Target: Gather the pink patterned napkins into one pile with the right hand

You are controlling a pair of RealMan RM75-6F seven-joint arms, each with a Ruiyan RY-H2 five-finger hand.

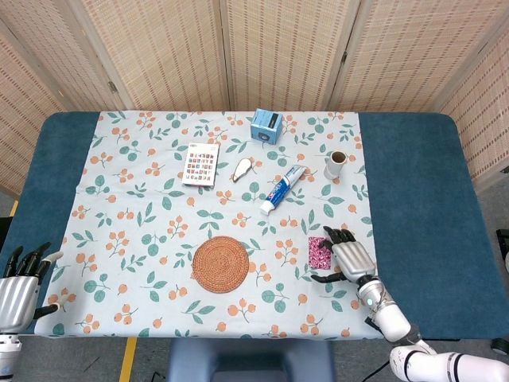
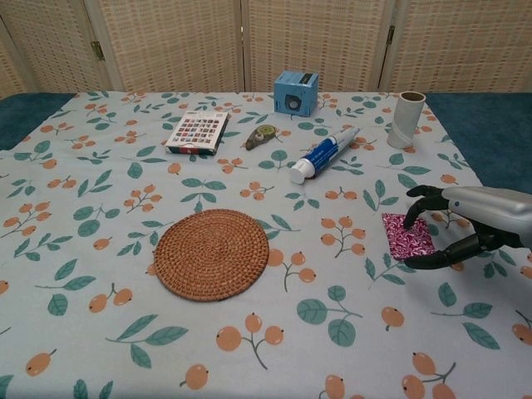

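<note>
the table (image 1: 413, 199) is covered in deep blue fabric, over which a pale blue-white cloth (image 1: 159, 231) printed with orange berries and green leaves is laid. a pink napkin (image 2: 405, 235) patterned in white and darker red is seen beside the right hand (image 2: 474, 223), which is silver-grey with black fingers. the left hand (image 1: 17, 290) is coloured alike. a round woven mat (image 2: 211, 253) is shown in reddish brown. a light blue box (image 2: 296, 92), a white and blue tube (image 2: 324, 155), a beige roll (image 2: 405, 119) and a card (image 2: 198, 131) printed with many-coloured squares are seen further back. the screen (image 1: 278, 52) behind is woven tan.
</note>
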